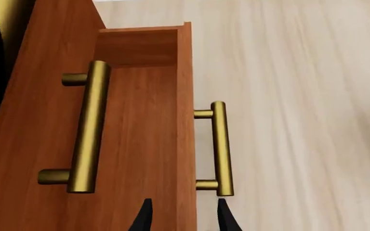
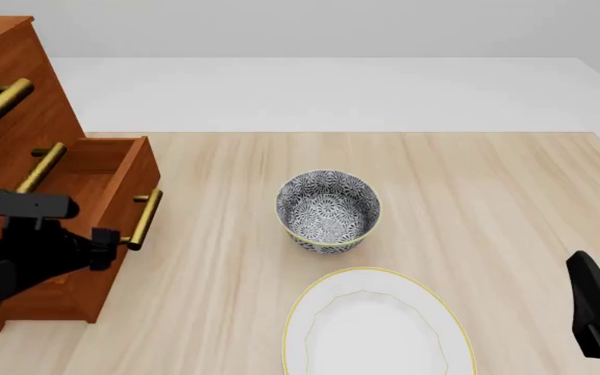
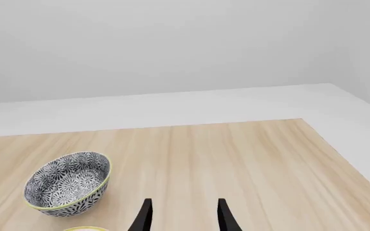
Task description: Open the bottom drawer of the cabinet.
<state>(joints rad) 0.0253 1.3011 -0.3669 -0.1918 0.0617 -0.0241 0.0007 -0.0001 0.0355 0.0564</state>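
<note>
Bowl [image 2: 327, 211] and plate [image 2: 378, 328] sit clear of the bottom drawer [image 2: 112, 176], pulled out. Left gripper [image 1: 181, 216] and right gripper [image 3: 181, 216] both gape, empty

Patterned bowl [image 2: 328, 211] mid-table [image 2: 487, 203], white gold-rimmed plate [image 2: 378, 328] just beside it

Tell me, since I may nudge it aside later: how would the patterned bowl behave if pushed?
The bowl looks like glazed ceramic, so probably rigid, somewhat slippery and chippable. It stands upright on the wooden table, so a low push should slide it; a push at its rim might tip it. The plate lies close beside it.
</note>
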